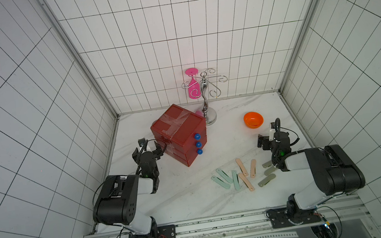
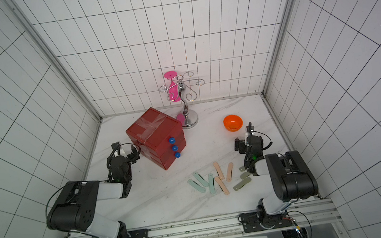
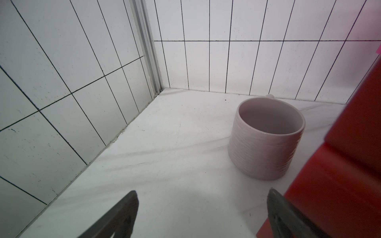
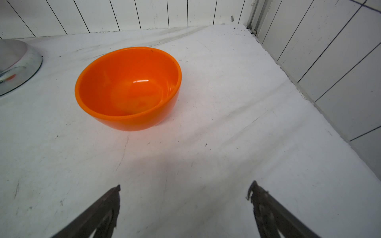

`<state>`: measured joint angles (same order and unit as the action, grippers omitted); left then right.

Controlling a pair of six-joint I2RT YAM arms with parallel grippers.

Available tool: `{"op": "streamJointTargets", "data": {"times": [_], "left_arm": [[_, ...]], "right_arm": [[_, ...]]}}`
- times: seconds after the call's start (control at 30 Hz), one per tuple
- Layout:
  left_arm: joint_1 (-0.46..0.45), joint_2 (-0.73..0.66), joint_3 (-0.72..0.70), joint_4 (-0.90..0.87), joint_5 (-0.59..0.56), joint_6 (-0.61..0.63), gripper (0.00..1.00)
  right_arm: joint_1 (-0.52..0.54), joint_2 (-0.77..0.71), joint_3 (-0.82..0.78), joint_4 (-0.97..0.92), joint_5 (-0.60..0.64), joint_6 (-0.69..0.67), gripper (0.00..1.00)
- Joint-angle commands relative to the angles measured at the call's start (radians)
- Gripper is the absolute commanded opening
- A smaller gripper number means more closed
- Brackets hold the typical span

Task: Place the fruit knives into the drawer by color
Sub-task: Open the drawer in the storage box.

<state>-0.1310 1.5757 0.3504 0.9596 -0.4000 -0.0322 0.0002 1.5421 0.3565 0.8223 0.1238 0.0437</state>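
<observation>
The drawer (image 1: 178,131) (image 2: 156,135) is a red chest with three blue knobs facing front right; all three drawers are shut. The fruit knives lie flat on the front right of the table: three mint green (image 1: 224,176) (image 2: 201,179), three peach (image 1: 243,168) (image 2: 219,171), three grey-olive (image 1: 266,180) (image 2: 242,184), two of the grey ones partly under my right arm. My left gripper (image 1: 146,148) (image 3: 203,191) stands open and empty just left of the drawer (image 3: 340,164). My right gripper (image 1: 274,137) (image 4: 186,184) is open and empty, behind the knives.
An orange bowl (image 1: 253,119) (image 4: 127,88) sits empty beyond my right gripper. A chrome hook stand (image 1: 205,97) holding a pink glass (image 1: 192,86) stands behind the drawer. A pale ribbed mug (image 3: 266,138) stands beside the drawer's far side. Tiled walls enclose the table.
</observation>
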Motion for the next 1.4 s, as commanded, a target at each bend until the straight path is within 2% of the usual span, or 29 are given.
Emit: {"op": "streamJointTargets", "data": {"times": [0.0, 0.27, 0.33, 0.5, 0.67, 0.73, 0.83, 0.97, 1.0, 1.1, 1.17, 1.23, 1.27, 1.37], "left_arm": [[-0.003, -0.012, 0.011, 0.01, -0.009, 0.016, 0.98], [-0.004, -0.015, 0.007, 0.011, -0.012, 0.013, 0.98], [-0.002, -0.021, 0.007, 0.015, -0.048, 0.0, 0.98], [-0.011, -0.08, 0.021, -0.013, -0.063, 0.029, 0.97], [-0.013, -0.28, 0.103, -0.325, -0.083, -0.006, 0.98], [-0.015, -0.384, 0.142, -0.481, -0.057, -0.02, 0.97], [-0.029, -0.516, 0.18, -0.665, -0.091, -0.106, 0.97], [-0.045, -0.712, 0.207, -0.883, -0.102, -0.251, 0.98], [-0.045, -0.764, 0.21, -0.922, -0.095, -0.284, 0.98], [-0.045, -0.904, 0.199, -0.992, -0.071, -0.362, 0.98], [-0.04, -0.993, 0.17, -1.005, -0.072, -0.462, 0.97], [-0.026, -1.08, 0.134, -1.024, -0.074, -0.606, 0.97], [-0.012, -1.096, 0.125, -1.009, -0.023, -0.613, 0.97], [0.002, -1.044, 0.185, -1.058, 0.128, -0.633, 0.97]], "right_arm": [[-0.005, 0.0, 0.064, 0.02, -0.001, -0.001, 0.99], [-0.005, 0.0, 0.064, 0.018, -0.002, -0.001, 0.99], [-0.005, 0.0, 0.064, 0.018, -0.001, -0.001, 0.99], [-0.005, 0.0, 0.064, 0.018, -0.003, 0.001, 0.99], [-0.005, -0.007, 0.062, 0.021, -0.002, 0.005, 0.99], [-0.005, -0.037, 0.083, -0.05, 0.001, 0.01, 0.99], [-0.005, -0.105, 0.117, -0.179, 0.02, 0.023, 0.99], [-0.005, -0.199, 0.171, -0.443, 0.071, 0.114, 0.99], [-0.005, -0.223, 0.178, -0.504, 0.074, 0.148, 0.99], [0.029, -0.334, 0.186, -0.64, 0.073, 0.119, 0.99], [0.038, -0.43, 0.192, -0.725, 0.101, 0.192, 0.99], [0.033, -0.526, 0.202, -0.817, 0.149, 0.358, 0.99], [0.029, -0.556, 0.211, -0.859, 0.143, 0.42, 0.99], [0.024, -0.615, 0.27, -0.947, -0.04, 0.452, 0.99]]}}
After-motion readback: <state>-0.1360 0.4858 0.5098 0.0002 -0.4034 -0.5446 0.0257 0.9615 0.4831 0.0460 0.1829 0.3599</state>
